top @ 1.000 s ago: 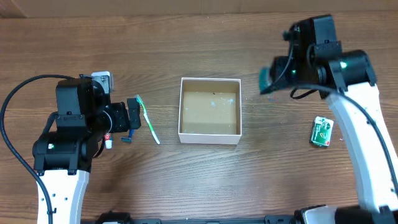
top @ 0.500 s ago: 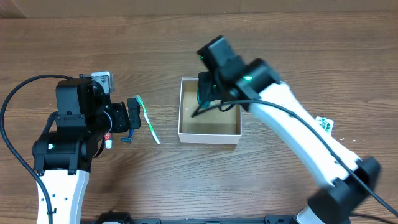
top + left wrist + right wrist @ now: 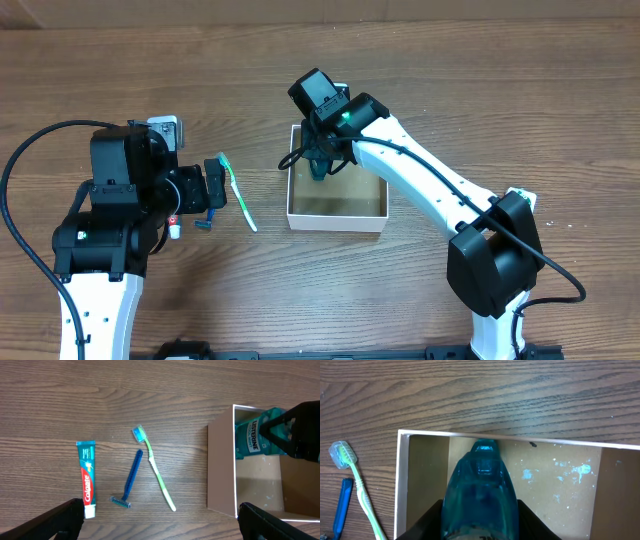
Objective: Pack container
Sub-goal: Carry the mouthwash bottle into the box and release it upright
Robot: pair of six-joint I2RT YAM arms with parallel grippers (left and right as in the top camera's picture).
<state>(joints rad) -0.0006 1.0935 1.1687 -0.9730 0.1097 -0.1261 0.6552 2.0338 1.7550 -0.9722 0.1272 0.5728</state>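
The container, a shallow square box with white walls and a brown inside, stands mid-table. My right gripper is shut on a teal Listerine bottle and holds it in the box's far-left corner. In the right wrist view the bottle fills the space between the fingers, inside the box wall. My left gripper is open and empty, left of the box. In the left wrist view its fingers flank the lower edge, with the box and the bottle at right.
A green toothbrush, a blue razor and a toothpaste tube lie left of the box, by my left gripper. They show in the left wrist view: toothbrush, razor, toothpaste. A small green packet lies at far right.
My right arm has swung from the table's right side to the box, carrying the teal bottle down into its far-left corner. The left arm has not moved.
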